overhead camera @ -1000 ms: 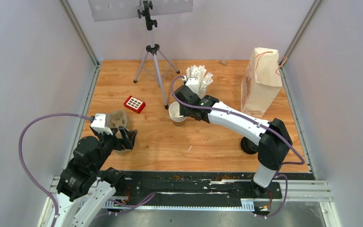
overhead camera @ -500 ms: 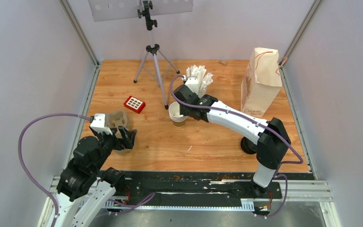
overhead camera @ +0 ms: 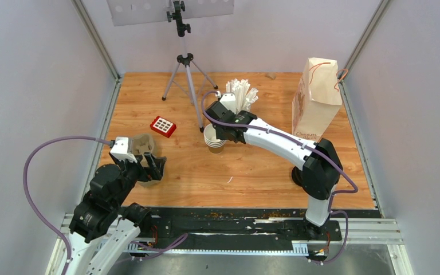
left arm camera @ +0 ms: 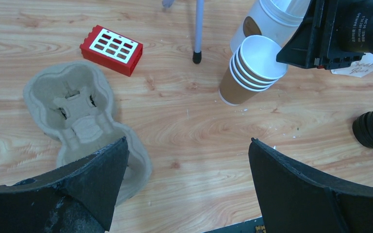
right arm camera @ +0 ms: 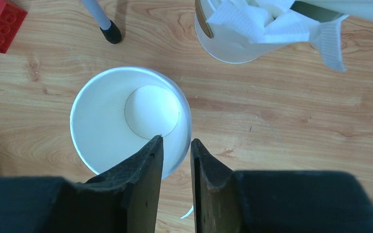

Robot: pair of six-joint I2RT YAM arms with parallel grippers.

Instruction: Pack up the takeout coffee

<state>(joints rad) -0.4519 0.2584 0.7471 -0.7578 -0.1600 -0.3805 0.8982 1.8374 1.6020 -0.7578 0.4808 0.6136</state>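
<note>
A stack of brown paper takeout coffee cups (overhead camera: pixel 213 139), white inside, stands mid-table, also in the left wrist view (left arm camera: pixel 252 68). My right gripper (right arm camera: pixel 176 139) hangs over the stack's right rim. One finger is inside the top cup (right arm camera: pixel 126 121) and the other outside, with a narrow gap between them and the cup wall in that gap. I cannot see either finger touching the wall. My left gripper (left arm camera: pixel 188 140) stands wide open and holds nothing, well above the wood beside a moulded pulp cup carrier (left arm camera: pixel 73 102).
A white cup of wrapped straws (overhead camera: pixel 240 94) stands just behind the stack. A tripod (overhead camera: pixel 186 63) has a leg foot (right arm camera: pixel 110 34) close by. A red block (overhead camera: pixel 163 126) lies to the left. A paper bag (overhead camera: pixel 316 100) stands at the back right.
The right wrist has shifted a little left and away over the cup stack, and its jaws have narrowed slightly. The left arm has not moved.
</note>
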